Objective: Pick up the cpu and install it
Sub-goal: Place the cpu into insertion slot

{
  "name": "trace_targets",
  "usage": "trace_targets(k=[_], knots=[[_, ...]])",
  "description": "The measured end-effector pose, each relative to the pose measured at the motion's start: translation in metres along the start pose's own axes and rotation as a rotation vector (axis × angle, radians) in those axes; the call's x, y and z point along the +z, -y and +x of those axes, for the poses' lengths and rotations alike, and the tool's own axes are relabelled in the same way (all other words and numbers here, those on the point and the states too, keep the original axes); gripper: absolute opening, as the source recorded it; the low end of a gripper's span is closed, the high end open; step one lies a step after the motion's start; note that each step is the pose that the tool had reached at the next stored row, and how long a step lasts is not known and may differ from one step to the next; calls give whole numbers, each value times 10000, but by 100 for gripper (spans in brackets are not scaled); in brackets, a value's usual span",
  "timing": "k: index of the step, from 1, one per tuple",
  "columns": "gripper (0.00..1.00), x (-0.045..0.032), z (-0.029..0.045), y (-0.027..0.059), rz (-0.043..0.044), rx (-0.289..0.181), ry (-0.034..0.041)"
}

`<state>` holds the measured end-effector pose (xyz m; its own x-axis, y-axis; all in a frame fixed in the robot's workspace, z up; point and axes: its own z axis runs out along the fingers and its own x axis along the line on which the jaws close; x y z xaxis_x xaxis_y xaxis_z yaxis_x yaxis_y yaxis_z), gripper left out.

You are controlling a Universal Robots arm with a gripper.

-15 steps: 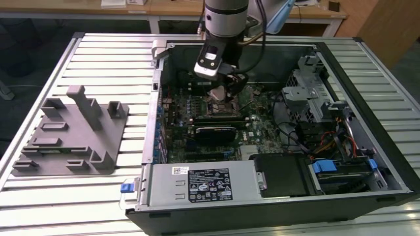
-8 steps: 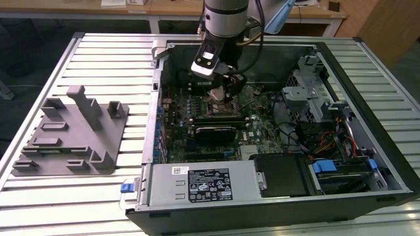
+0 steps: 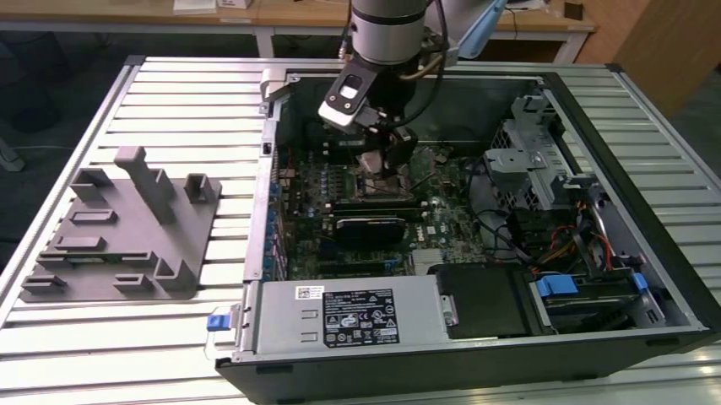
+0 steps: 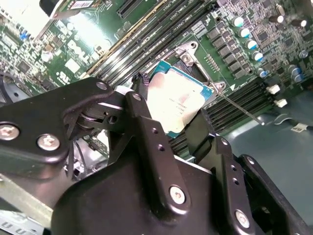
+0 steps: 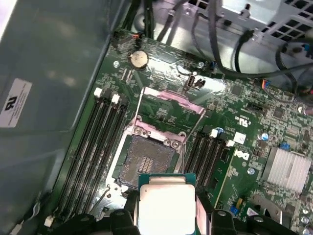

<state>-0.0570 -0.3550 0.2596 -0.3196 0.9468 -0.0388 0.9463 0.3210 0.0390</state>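
Silver-topped cpu [image 5: 166,208], likely light, stiff and fragile, is clenched by opposite edges in the gripper [image 4: 172,110] over the open socket [image 5: 146,155].

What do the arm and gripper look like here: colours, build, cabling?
The arm is a silver-grey cylinder ending in a black wrist, with a pale boxy module mounted on and black cables looping beside it. The gripper is matte black, with jointed linkage fingers and silver screw heads.

Smooth, shiny metal cpu [image 5: 167,208]
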Motion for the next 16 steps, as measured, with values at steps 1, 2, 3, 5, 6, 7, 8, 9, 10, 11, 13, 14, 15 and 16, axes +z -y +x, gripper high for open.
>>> trace_targets(k=[1, 2, 3, 5, 6, 7, 8, 9, 10, 11, 13, 14, 15, 16], knots=[[55, 1, 0, 0, 5, 124, 5], [55, 2, 0, 0, 9, 255, 10], [55, 3, 0, 0, 15, 399, 15], [55, 6, 0, 0, 26, 697, 26], [55, 8, 0, 0, 32, 848, 32], [55, 10, 0, 0, 38, 1000, 38], [55, 12, 0, 1, 44, 1153, 44], [55, 15, 1, 1, 50, 1309, 50], [55, 17, 1, 1, 56, 1467, 57], [55, 20, 1, 1, 62, 1626, 63], [55, 25, 1, 1, 75, 1940, 76], [55, 27, 1, 1, 81, 2077, 82], [55, 28, 1, 2, 86, 2206, 87], [55, 28, 1, 2, 91, 2305, 92]])
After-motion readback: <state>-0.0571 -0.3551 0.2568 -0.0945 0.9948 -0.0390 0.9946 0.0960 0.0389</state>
